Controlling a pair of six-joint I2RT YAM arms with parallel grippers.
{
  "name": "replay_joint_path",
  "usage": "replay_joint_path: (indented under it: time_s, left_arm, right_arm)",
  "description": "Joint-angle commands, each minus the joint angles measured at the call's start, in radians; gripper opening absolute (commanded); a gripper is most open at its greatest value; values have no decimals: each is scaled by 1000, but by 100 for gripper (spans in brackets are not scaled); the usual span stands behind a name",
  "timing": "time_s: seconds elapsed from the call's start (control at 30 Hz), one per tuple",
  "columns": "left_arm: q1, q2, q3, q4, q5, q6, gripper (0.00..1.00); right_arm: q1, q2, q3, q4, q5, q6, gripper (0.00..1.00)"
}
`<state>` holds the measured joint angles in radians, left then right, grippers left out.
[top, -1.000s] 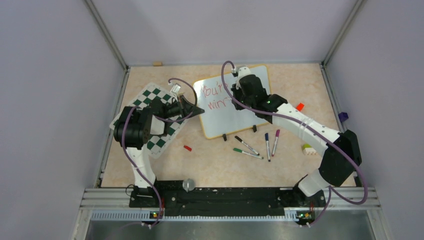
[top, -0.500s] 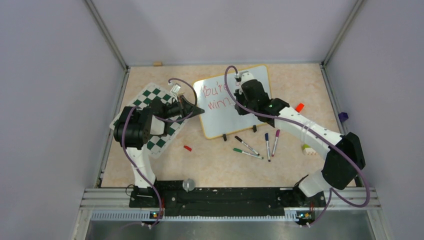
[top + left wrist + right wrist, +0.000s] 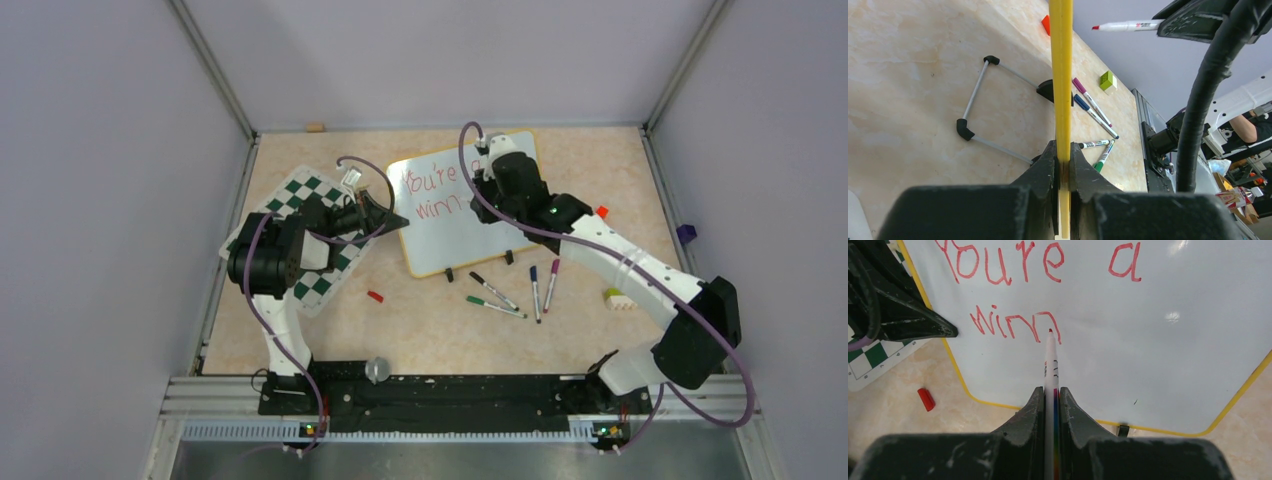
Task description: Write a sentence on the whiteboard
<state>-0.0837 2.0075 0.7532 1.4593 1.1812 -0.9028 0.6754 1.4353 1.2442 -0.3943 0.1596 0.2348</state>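
Plainly, the whiteboard (image 3: pixel 455 245) sat toward the far middle of the desk (image 3: pixel 420 330), between the two arms, its left edge just beside the chess mat (image 3: pixel 300 190). The left hand (image 3: pixel 1062 152) was clamped tight on the board's yellow frame. The right hand (image 3: pixel 1050 397) pinched a marker (image 3: pixel 1050 360) between closed fingers, its red tip just off the board near the last stroke of "winn", under "You're a". Four loose pens (image 3: pixel 495 292) lay near the board's near edge.

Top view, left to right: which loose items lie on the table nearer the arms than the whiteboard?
Red cap → green and black markers → blue marker → purple marker → block.
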Motion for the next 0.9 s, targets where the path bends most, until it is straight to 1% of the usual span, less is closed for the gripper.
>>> replay_joint_path:
  time_s: [0.0, 0.5, 0.67, 0.87]
  left_arm:
    - [10, -34, 13, 81, -6, 42, 0]
    - [10, -30, 11, 91, -3, 35, 0]
    - [10, -30, 11, 96, -3, 31, 0]
    - [10, -28, 9, 103, -3, 26, 0]
  right_arm:
    - [-16, -50, 47, 28, 14, -21, 0]
    - [-49, -66, -17, 48, 4, 6, 0]
    - [-50, -49, -22, 57, -27, 8, 0]
    - [-50, -24, -10, 69, -26, 8, 0]
